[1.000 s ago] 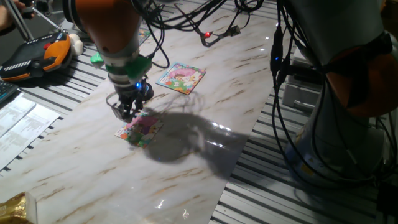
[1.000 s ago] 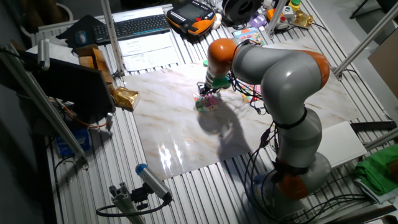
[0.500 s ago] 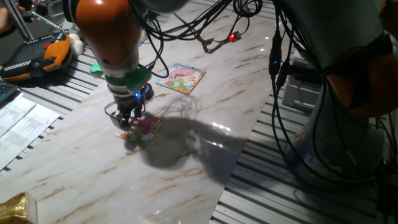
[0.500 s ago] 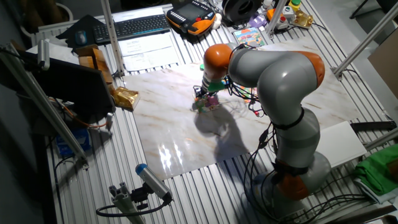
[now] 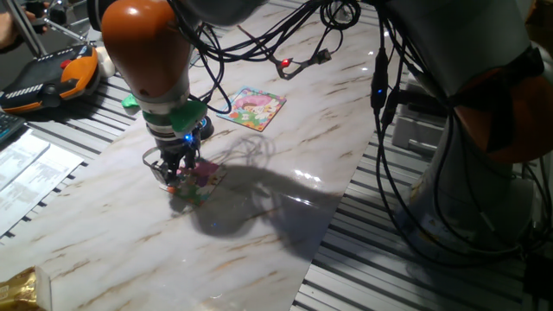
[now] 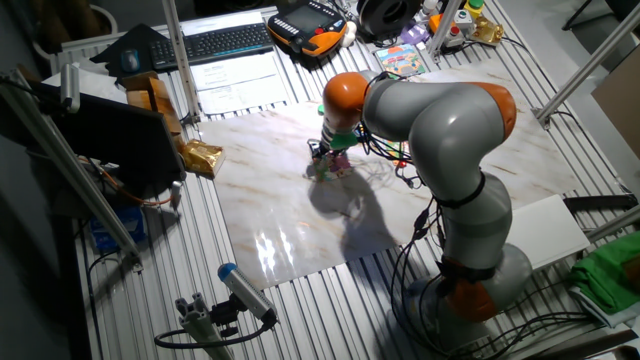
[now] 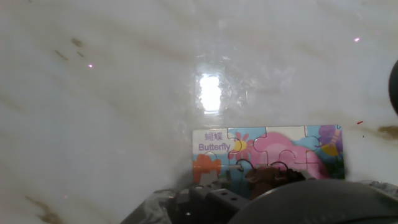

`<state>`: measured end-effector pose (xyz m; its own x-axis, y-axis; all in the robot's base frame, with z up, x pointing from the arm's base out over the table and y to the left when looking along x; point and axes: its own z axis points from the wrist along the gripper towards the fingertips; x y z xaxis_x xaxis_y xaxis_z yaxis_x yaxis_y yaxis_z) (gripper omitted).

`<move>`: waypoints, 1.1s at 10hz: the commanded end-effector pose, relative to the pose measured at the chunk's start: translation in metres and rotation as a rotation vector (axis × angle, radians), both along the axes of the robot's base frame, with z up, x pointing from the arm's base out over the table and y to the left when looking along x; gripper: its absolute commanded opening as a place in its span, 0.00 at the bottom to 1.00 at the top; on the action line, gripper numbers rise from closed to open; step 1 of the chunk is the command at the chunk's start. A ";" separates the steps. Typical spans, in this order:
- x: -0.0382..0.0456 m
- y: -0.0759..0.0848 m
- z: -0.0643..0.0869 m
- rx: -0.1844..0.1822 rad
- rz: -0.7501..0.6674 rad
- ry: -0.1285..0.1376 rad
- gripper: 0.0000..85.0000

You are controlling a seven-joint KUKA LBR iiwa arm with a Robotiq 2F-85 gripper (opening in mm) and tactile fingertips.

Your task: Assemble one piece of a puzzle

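Observation:
The butterfly puzzle board (image 5: 200, 182) lies on the marble table (image 5: 285, 225). My gripper (image 5: 175, 175) is down on the board's left part, with its fingers a little over half open. In the hand view the board (image 7: 273, 149) fills the lower right. The piece (image 7: 268, 173) shows as a small, shadowed, knobbly shape right at my fingertips, low on the board. My dark gripper (image 7: 249, 198) covers the board's bottom edge. In the other fixed view my gripper (image 6: 325, 160) hides most of the board (image 6: 335, 169).
A second puzzle board (image 5: 251, 108) lies farther back on the table. Loose cables (image 5: 294, 52) hang over it. An orange-and-black pendant (image 5: 47, 78) and papers (image 5: 26, 173) lie at the left. The robot base (image 6: 470, 270) stands at the table's edge.
My gripper has moved left and down, from above the board's far edge onto its left part. The board has not moved.

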<state>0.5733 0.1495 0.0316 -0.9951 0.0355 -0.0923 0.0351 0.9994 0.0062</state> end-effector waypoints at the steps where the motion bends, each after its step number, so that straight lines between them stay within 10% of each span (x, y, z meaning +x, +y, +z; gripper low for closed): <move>1: 0.0000 0.000 -0.002 0.000 0.002 0.000 0.66; 11: -0.0021 0.001 -0.007 0.003 -0.001 0.017 0.67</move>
